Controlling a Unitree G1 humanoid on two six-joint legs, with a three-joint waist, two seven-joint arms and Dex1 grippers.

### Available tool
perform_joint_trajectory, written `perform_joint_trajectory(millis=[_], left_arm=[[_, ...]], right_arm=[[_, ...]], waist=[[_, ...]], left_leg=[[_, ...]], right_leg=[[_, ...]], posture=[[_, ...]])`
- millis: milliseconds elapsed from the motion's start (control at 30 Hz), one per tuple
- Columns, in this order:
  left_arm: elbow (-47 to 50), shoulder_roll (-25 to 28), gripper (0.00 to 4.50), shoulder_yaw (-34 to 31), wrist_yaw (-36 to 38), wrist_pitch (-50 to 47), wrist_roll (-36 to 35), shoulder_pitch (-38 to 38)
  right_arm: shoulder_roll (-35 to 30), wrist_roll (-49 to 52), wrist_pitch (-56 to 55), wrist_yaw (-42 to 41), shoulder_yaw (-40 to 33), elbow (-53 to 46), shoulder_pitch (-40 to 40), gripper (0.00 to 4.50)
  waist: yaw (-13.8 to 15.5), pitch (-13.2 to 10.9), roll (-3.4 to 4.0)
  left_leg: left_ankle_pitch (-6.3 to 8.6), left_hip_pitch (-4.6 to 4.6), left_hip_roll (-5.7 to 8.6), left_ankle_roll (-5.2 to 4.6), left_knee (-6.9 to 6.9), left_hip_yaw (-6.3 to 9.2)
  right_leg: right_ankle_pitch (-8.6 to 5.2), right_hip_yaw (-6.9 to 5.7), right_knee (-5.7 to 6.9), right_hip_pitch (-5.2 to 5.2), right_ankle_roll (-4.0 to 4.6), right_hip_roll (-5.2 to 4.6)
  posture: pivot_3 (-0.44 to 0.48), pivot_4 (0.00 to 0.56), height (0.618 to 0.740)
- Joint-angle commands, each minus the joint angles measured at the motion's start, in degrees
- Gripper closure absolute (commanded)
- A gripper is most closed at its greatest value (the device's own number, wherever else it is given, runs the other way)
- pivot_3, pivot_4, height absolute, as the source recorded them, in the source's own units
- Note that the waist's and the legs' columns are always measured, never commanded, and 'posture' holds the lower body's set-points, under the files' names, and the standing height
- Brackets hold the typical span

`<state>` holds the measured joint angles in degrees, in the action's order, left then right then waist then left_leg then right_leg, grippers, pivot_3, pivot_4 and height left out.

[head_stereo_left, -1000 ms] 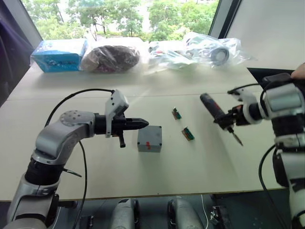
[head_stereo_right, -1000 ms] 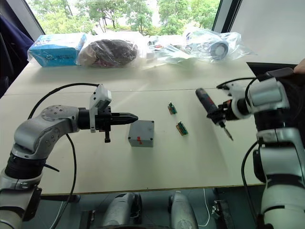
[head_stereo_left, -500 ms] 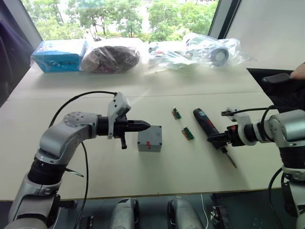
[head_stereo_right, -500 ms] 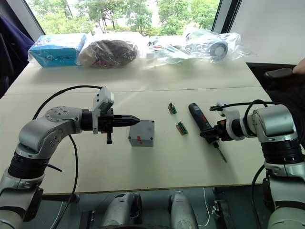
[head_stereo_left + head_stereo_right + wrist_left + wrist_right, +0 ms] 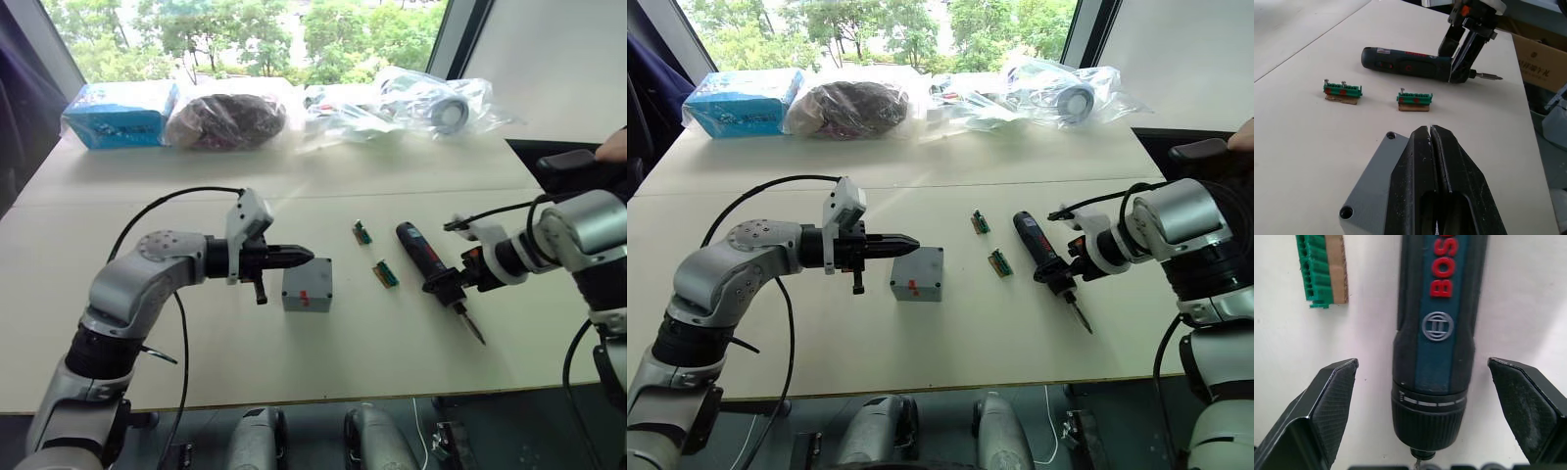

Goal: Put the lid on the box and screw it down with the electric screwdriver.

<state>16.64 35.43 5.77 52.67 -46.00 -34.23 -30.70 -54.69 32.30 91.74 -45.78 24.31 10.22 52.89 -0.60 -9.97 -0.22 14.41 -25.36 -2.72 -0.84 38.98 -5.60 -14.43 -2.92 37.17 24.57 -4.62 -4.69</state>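
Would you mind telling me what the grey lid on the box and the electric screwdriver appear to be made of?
The lid looks like moulded matte grey plastic: even, dull colour, rounded corners, recessed screw holes. The electric screwdriver seems to have a hard dark plastic body with a smoother blue-grey panel, possibly rubbery, carrying red lettering; its bit looks like bare metal, greyish with a slight sheen.

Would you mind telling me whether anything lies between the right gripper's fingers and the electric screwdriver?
Nothing visible does. The right gripper is open, straddling the electric screwdriver lying on the table.
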Motion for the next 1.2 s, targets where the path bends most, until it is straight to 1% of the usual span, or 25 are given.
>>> perform_joint_trajectory(millis=[33,200,233,300,367,400,433,500,600,733,833,867,933,1000,1033,1067,1100,1133,1200], left_arm=[[2.69,-0.24,4.5,-1.62,-1.35,0.55,-0.49,0.84],[5.03,-1.12,4.5,-2.65,-4.15,0.29,-1.21,2.88],[5.6,-1.25,4.5,-2.79,-4.68,0.14,-1.36,3.35],[6.41,-1.39,4.5,-3.19,-5.49,-0.02,-1.62,4.14],[6.92,-1.68,4.5,-3.51,-6.26,-0.21,-1.91,4.5],[7.01,-1.68,4.5,-3.87,-6.59,-0.13,-2.02,4.69],[7.01,-1.66,4.5,-4.16,-6.84,-0.05,-2.1,4.78],[6.81,-1.6,4.5,-4.35,-7.11,0.09,-2.17,4.64],[6.08,-1.32,4.5,-4.3,-6.83,0.39,-2.08,4.2],[2.27,0.05,4.5,-4.26,-4.54,1.74,-0.99,1.92],[-0.32,1.31,4.5,-4.44,-2.51,2.79,-0.63,0.8],[-1.45,2.17,4.5,-4.19,-1.27,3.01,-0.44,-0.11],[-3.83,4.22,4.5,-3.05,1.75,3.63,0.48,-1.94],[-5.53,5.55,4.5,-2.38,4.05,4.36,1.13,-2.77],[-6.4,6.22,4.5,-1.77,5.25,4.67,1.7,-3.33],[-7.03,6.62,4.5,-1.34,6.12,4.89,2.16,-3.73],[-8.01,6.88,4.5,-0.36,7.21,4.95,2.88,-4.71],[-8.9,7.09,4.5,0.26,8.1,5.14,3.4,-5.42],[-9.99,6.86,4.5,1.21,9.13,5.01,3.9,-6.66]], right_arm=[[-1.8,-1.56,-2.27,-3.14,4.25,0.92,2.15,0.08],[-1.74,-4.07,-5.13,-7.07,11.15,1.29,3.63,0.08],[-1.8,-4.98,-5.89,-7.39,12.29,1.61,3.51,0.28],[-0.89,-5.01,-5.0,-7.77,12.21,3.16,3.17,0.68],[-0.58,-5.51,-4.98,-8.31,12.44,3.75,2.75,1.57],[-0.46,-6.15,-5.36,-8.13,12.79,3.81,2.13,1.72],[-0.14,-6.64,-5.18,-7.69,12.75,4.17,1.7,2.1],[0.62,-7.35,-4.97,-7.2,11.98,5.04,1.35,2.67],[2.09,-8.32,-4.73,-6.23,9.61,6.9,1.84,2.68],[4.56,-10.72,-6.22,-2.1,0.19,12.32,6.26,2.68],[5.76,-10.78,-5.68,0.34,-5.57,12.29,8.1,2.68],[6.25,-10.15,-7.02,1.98,-10.79,9.89,8.16,2.68],[9.33,-8.52,-15.32,7.3,-24.63,1.34,6.56,2.68],[13.27,-7.61,-21.82,11.51,-33.2,-5.37,4.42,2.68],[16.87,-6.1,-26.0,13.78,-38.02,-10.31,2.79,2.68],[19.51,-5.06,-28.75,15.44,-41.27,-13.79,1.59,2.68],[24.49,-2.12,-31.62,17.54,-45.14,-20.33,-0.21,2.68],[27.99,-0.13,-33.3,19.03,-47.21,-24.69,-1.35,2.68],[33.52,5.0,-33.52,20.27,-49.09,-31.65,-4.28,2.68]], waist=[[0.01,0.0,0.0],[-0.06,0.02,-0.04],[-0.07,0.03,-0.05],[-0.09,0.05,-0.09],[0.0,0.09,-0.15],[0.05,0.11,-0.18],[0.04,0.14,-0.23],[0.02,0.27,-0.43],[-0.02,0.48,-0.78],[-0.22,0.53,-0.87],[-0.16,0.35,-0.57],[-0.14,0.29,-0.47],[-0.06,0.19,-0.37],[-0.06,0.11,-0.26],[0.0,0.12,-0.26],[0.02,0.12,-0.27],[0.06,0.12,-0.27],[0.1,0.14,-0.3],[0.24,0.14,-0.3]], left_leg=[[0.0,0.0,0.0,0.0,0.0,0.0],[0.0,0.0,0.0,0.0,0.02,0.0],[0.0,0.01,0.0,0.0,0.02,0.01],[0.0,0.01,-0.01,0.0,0.02,0.01],[0.0,0.01,-0.01,0.0,0.02,0.02],[0.0,0.01,-0.01,0.0,0.02,0.02],[0.0,0.01,-0.01,0.0,0.03,0.03],[0.0,0.04,-0.01,0.0,0.02,0.03],[0.0,0.06,-0.03,0.0,0.02,0.07],[0.0,0.07,-0.05,0.01,0.04,0.04],[0.0,0.04,-0.04,0.01,0.05,-0.1],[0.0,0.02,-0.04,0.01,0.05,-0.13],[0.0,-0.16,-0.03,0.01,-0.04,-0.21],[-0.02,-0.29,-0.04,0.03,-0.07,-0.27],[-0.04,-0.34,-0.04,0.06,-0.15,-0.33],[-0.09,-0.35,-0.05,0.14,-0.21,-0.36],[-0.24,-0.35,-0.06,0.39,-0.24,-0.36],[-0.3,-0.35,-0.06,0.5,-0.33,-0.36],[-0.41,-0.27,-0.05,0.68,-0.6,-0.34]], right_leg=[[0.0,0.0,0.0,0.0,0.0,-0.01],[0.0,0.0,-0.01,-0.01,0.0,-0.01],[0.0,0.0,-0.01,-0.01,0.01,-0.01],[0.0,0.0,-0.01,-0.02,0.01,-0.01],[0.0,0.0,0.0,-0.02,0.01,-0.01],[0.0,-0.01,0.0,-0.03,0.01,-0.01],[0.0,-0.01,0.0,-0.03,0.01,-0.01],[0.0,-0.01,0.0,-0.06,0.01,-0.01],[-0.01,-0.04,-0.01,-0.1,0.02,-0.01],[0.03,-0.04,-0.05,-0.11,0.22,-0.01],[0.12,-0.02,-0.07,-0.01,0.35,-0.03],[0.15,0.0,-0.07,0.02,0.3,-0.04],[0.21,0.03,0.01,0.27,0.18,-0.02],[0.27,0.05,0.07,0.46,0.08,0.02],[0.26,0.08,0.08,0.56,0.07,0.03],[0.24,0.08,0.08,0.59,0.05,0.08],[0.21,0.05,0.06,0.56,0.01,0.12],[0.2,0.04,0.04,0.58,0.0,0.13],[0.2,0.02,-0.04,0.54,-0.01,0.12]], posture=[[0.0,0.15,0.74],[0.0,0.15,0.74],[0.0,0.15,0.74],[0.0,0.15,0.74],[0.0,0.15,0.74],[0.0,0.15,0.74],[0.0,0.15,0.74],[0.0,0.15,0.74],[0.0,0.15,0.74],[0.0,0.15,0.74],[0.0,0.15,0.74],[0.0,0.15,0.74],[0.0,0.15,0.74],[0.0,0.15,0.74],[0.0,0.15,0.74],[0.0,0.15,0.74],[0.0,0.15,0.74],[0.0,0.15,0.74],[0.0,0.15,0.74]])
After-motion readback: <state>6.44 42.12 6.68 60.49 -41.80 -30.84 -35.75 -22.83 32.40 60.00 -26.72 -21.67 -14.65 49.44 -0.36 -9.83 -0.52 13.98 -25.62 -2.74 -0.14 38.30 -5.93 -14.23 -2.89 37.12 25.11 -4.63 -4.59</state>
